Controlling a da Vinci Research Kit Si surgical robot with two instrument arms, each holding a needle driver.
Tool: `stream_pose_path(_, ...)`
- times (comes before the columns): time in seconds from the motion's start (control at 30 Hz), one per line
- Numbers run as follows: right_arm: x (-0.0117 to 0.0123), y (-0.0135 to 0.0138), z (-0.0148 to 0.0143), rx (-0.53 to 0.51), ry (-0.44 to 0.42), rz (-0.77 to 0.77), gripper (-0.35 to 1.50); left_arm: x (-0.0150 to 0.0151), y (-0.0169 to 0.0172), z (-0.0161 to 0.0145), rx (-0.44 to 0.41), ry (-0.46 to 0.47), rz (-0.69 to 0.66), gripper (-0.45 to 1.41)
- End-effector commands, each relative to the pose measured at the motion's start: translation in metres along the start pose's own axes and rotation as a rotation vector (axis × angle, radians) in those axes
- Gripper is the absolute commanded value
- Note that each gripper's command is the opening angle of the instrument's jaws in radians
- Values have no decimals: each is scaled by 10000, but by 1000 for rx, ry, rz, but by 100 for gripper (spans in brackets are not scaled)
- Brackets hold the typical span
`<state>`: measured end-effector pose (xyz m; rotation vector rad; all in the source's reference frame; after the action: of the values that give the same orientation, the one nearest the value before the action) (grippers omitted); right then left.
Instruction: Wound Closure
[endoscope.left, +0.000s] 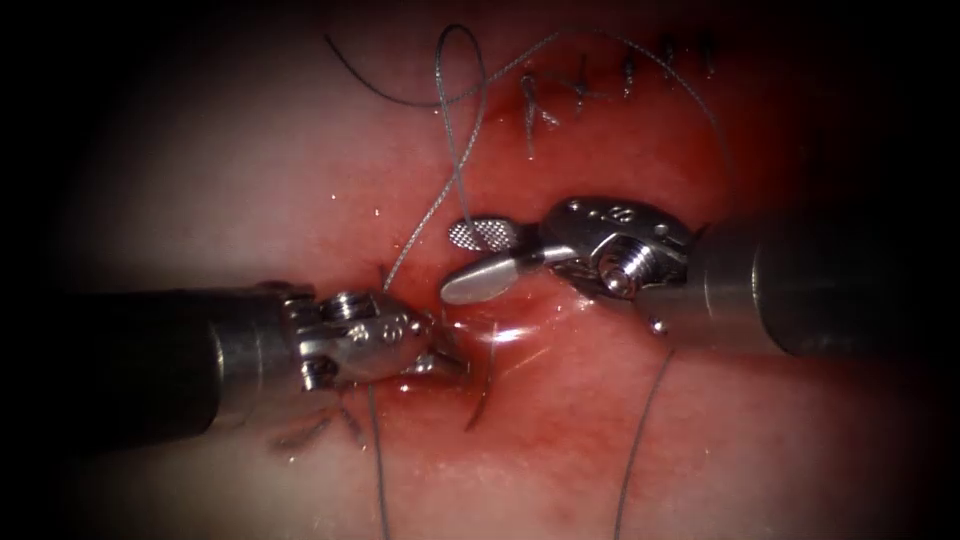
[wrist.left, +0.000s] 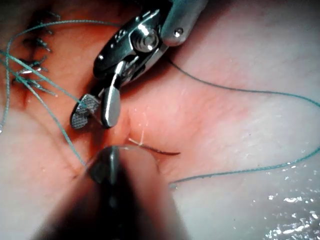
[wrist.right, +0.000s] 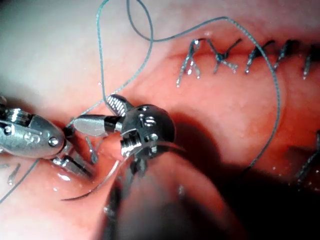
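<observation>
L tool (endoscope.left: 440, 358) has jaws beside but not holding the needle (endoscope.left: 487, 385), its curve partly buried in the tissue (endoscope.left: 560, 450) at the cut; R tool (endoscope.left: 478, 262) gapes empty nearby, so we risk snagging thread (endoscope.left: 455, 150).

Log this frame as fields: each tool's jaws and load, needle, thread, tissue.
left tool: jaws beside but not holding the needle, at the cut
right tool: jaws open, holding nothing
needle: curved, partly in the tissue at the cut
thread: loose loop above the tools
tissue: wet with red fluid; finished stitches along the cut's upper part
</observation>
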<state>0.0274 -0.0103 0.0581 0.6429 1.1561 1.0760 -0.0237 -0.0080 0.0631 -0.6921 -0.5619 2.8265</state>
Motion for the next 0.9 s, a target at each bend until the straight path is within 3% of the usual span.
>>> stream_pose_path(0.03,4,13,1,-2,36,5,135,4,2,8,11,56,24,9)
stream_pose_path(0.13,11,25,-10,-5,58,8,137,8,11,12,60,177,72,7)
stream_pose_path(0.27,15,37,-25,-18,100,11,137,9,20,15,108,270,175,6)
stream_pose_path(0.5,13,44,-45,-22,114,12,130,21,14,9,200,393,283,26)
stream_pose_path(0.67,10,49,-46,-22,115,6,128,35,21,4,167,507,340,27)
stream_pose_path(0.9,3,56,-43,-26,120,-7,128,49,31,4,136,550,425,39)
